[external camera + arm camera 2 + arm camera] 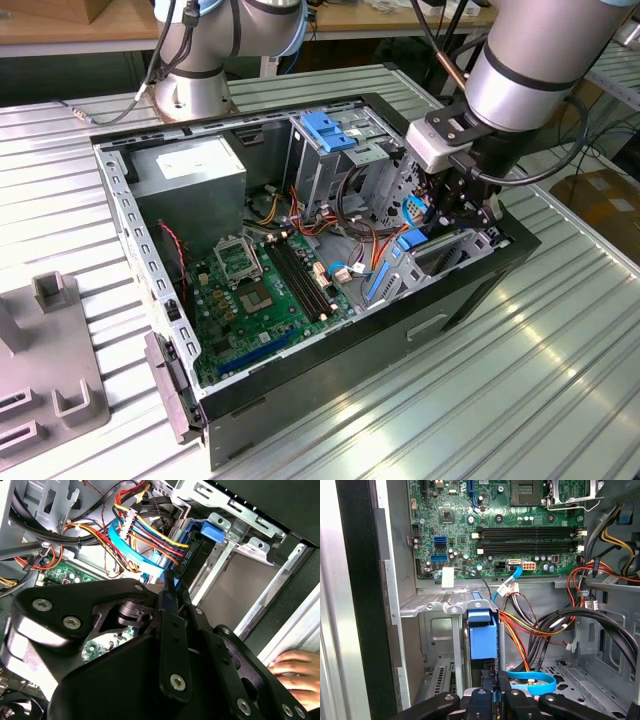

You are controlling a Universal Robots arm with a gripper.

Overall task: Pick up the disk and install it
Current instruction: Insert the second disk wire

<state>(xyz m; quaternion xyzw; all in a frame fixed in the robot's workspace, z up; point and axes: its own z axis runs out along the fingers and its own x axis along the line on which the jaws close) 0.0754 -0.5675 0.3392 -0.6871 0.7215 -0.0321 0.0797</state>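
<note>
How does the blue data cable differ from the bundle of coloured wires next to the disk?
The blue cable is one flat, wide, light-blue band; the coloured wires are many thin round strands in red, yellow, orange and black. The cable bends in a single broad loop, while the wires run bunched side by side. Both lie inside the computer case and lead toward the end of the disk.

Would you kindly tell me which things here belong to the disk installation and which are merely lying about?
Part of the job: the disk, at the metal bay; the claw, right at the disk; the computer case.

Just about: grey fixture on the table; power supply; motherboard; blue latch piece; a person's hand.
</note>
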